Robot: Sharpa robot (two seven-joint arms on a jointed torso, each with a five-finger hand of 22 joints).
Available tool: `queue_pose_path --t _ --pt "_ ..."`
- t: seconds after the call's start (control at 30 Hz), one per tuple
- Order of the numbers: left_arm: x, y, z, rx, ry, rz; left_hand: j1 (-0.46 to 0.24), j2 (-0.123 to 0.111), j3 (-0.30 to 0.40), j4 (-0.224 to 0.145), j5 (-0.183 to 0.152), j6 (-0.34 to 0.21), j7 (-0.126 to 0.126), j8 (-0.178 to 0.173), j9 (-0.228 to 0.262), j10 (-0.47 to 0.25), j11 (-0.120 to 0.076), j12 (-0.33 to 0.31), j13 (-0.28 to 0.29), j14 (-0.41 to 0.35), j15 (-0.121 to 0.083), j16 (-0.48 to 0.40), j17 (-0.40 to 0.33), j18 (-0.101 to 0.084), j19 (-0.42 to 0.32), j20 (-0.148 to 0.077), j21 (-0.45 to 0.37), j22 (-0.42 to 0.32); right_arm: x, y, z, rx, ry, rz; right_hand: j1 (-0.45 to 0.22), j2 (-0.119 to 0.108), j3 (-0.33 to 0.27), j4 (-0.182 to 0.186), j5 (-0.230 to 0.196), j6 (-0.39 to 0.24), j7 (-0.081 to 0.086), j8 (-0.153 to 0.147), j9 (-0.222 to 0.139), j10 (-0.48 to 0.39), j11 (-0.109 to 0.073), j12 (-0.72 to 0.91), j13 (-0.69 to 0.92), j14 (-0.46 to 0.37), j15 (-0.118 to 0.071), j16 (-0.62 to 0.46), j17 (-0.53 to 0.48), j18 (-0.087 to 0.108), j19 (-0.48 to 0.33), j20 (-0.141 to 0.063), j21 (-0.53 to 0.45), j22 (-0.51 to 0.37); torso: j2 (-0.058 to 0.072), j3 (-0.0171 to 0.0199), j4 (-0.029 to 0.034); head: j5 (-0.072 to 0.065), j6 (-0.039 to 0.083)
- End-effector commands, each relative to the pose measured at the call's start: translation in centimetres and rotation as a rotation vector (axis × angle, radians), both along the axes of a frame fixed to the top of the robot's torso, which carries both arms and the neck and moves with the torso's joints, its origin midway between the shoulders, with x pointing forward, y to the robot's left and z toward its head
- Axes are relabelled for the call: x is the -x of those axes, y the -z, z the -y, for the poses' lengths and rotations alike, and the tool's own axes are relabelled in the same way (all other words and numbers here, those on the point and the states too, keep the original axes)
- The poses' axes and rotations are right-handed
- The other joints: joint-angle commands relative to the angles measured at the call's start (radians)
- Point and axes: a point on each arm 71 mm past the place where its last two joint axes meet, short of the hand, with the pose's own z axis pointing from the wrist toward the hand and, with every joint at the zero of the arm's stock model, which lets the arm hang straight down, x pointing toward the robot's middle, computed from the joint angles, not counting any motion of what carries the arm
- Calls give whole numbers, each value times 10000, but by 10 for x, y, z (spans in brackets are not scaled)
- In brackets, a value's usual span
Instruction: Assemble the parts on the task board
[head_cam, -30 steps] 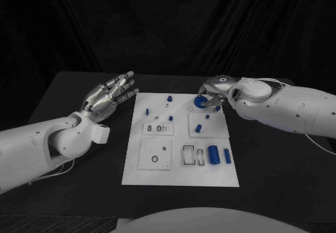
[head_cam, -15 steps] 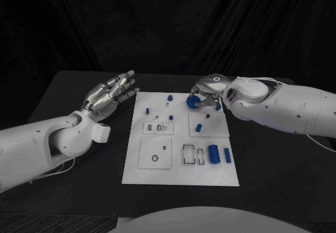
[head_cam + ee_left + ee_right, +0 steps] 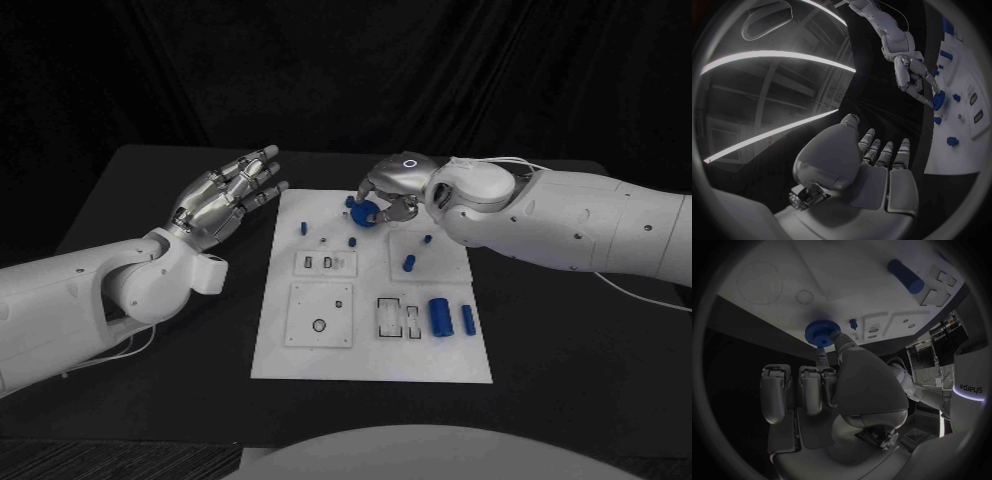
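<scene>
The right hand [image 3: 389,195] pinches a small blue gear [image 3: 361,212] between thumb and fingertips, its other fingers loosely curled, and holds it just above the far end of the task board [image 3: 372,360], at about twelve o'clock from the board's middle. In the right wrist view the gear [image 3: 822,333] sits at the fingertips with the white plate close beyond it. The left hand [image 3: 224,198] hovers off the board's ten o'clock side, palm facing inward, fingers apart and holding nothing.

The step in hand looks like carrying the gear to its seat. Small blue pegs [image 3: 351,203] stand close by on the board's far part; the next move likely calls for lining the gear's bore over one of them and lowering it squarely, since a tilt could jam it. Which peg is meant I cannot tell.

Two larger blue cylinders [image 3: 451,319] lie side by side at about four o'clock on the board, beside rectangular recesses. The desk [image 3: 577,340] is flat matte black, and dark cloth hangs behind it.
</scene>
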Motion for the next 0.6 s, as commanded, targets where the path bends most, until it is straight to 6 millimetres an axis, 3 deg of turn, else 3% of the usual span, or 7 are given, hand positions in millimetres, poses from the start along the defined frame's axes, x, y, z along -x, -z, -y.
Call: queue_pose_path --t 0.03,0.6 --pt "1 0 3 138 205 13 88 18 65 -12 47 53 27 60 8 25 67 57 14 25 62 61 15 163 10 52 31 -1 -1 -1 -7 71 -241 -47 -37 39 57 -15 -49 37 -67 1111 3750 1063 57 24 2631 1047 11 25 2634 -180 913 8 47 2539 10 11 8 -16 17" --pt "0 0 5 116 281 -45 98 0 78 -18 50 59 32 65 9 26 74 63 15 31 69 70 17 162 13 52 33 0 -10 0 -27 231 -392 -66 -42 61 115 -44 -181 -141 -28 1035 3763 1063 84 24 2631 1047 42 25 2634 -158 858 36 -20 2504 18 7 0 -45 -2"
